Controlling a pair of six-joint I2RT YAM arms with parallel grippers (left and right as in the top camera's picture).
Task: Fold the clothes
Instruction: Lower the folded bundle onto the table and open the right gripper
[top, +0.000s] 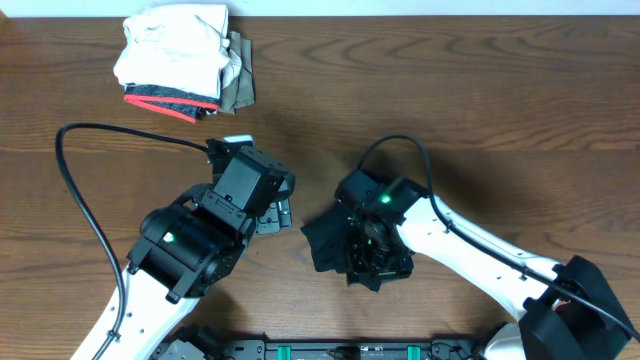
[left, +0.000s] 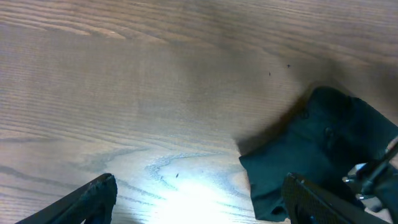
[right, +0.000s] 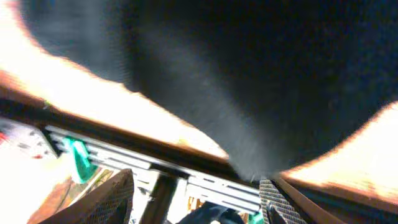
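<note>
1. The right gripper (top: 372, 255) stood directly over the black shirt (top: 322, 245), pointing down into the bundle. In the right wrist view its two fingers (right: 118, 196) were parted. Dark cloth filled the field just beyond the tips and none was seen pinched between them, so the jaws read as open and holding nothing.
2. The black shirt lay as a small crumpled heap on the table (top: 450, 90), mostly beneath the right gripper and spreading a little toward the left gripper's side. No sleeve, hem or logo could be made out, so the garment was judged far from a flat fold.
3. The left gripper (left: 200, 183) had its jaws spread wide over bare wood and gripped nothing. The shirt's nearest edge lay ahead of it and off to its right, near but not touching. This stand-off posture probably kept it clear of the other arm, yet close enough to take a corner.
4. The stack of folded garments (top: 180, 65) sat well beyond the left gripper and apart from both arms. It was likely placed outside the working zone so that those pieces would not be disturbed.
5. Judged step: the heap needed spreading flat before any fold. A parted right gripper above the bundle suited either a fresh grasp or a release, and which one could not be told.
</note>
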